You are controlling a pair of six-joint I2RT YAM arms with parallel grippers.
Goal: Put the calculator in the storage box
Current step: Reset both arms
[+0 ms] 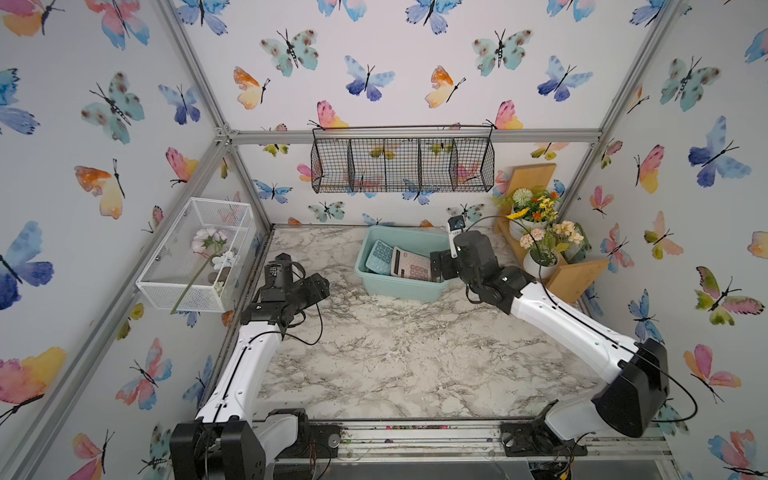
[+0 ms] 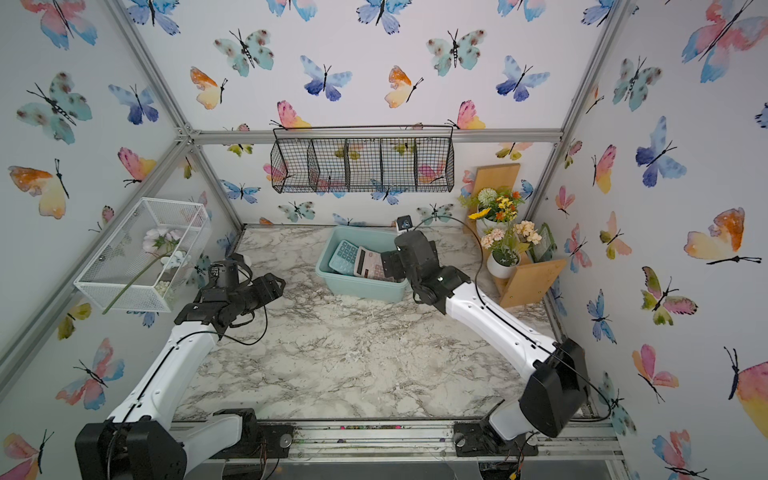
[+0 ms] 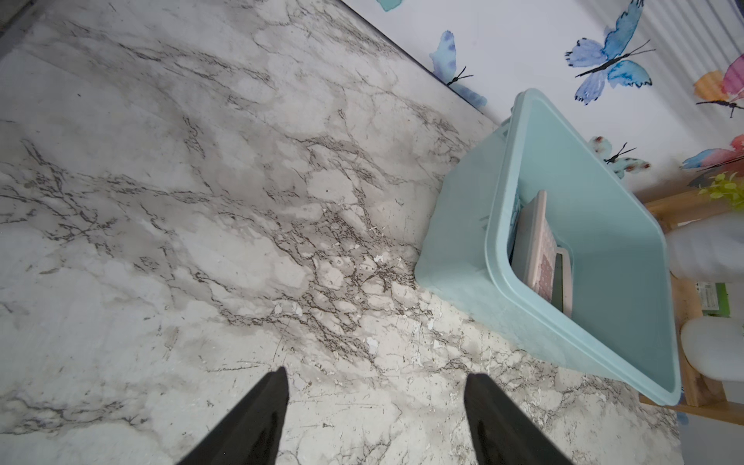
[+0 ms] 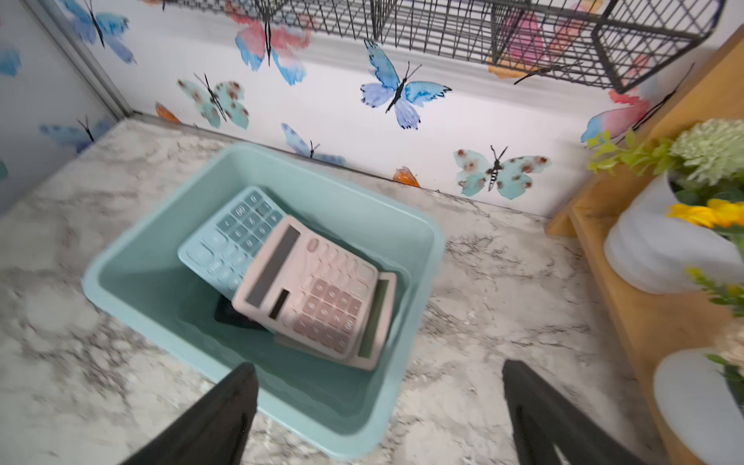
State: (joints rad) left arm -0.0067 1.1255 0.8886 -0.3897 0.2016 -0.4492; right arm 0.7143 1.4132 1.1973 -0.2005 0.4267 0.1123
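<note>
Nearest the lens, at the lower edge of the right wrist view: right claw, black fingers spread wide, gripping nothing, framing the near corner of the storage box. Inside that teal tub, at frame centre: pink calculator, keys up, tilted, leaning across a teal calculator toward upper left. Under the pink one, a second pale edge with a dark strip, plus a small black shape at its lower left, both too blurred to name. Whole right wrist view soft with blur. In both top views, tub near the back wall at upper centre of the counter, its right end masked by the right arm's wrist. Left claw at the bottom of the left wrist view, fingers apart, empty, over bare marble, well apart from the tub at right; only calculator edges showing past the rim there. Around: black wire basket on the back wall above the tub, white mesh basket at left holding a pale flower, wooden shelf with potted flowers at right, just beside the right arm. Pots cut off by the right edge in the right wrist view.
</note>
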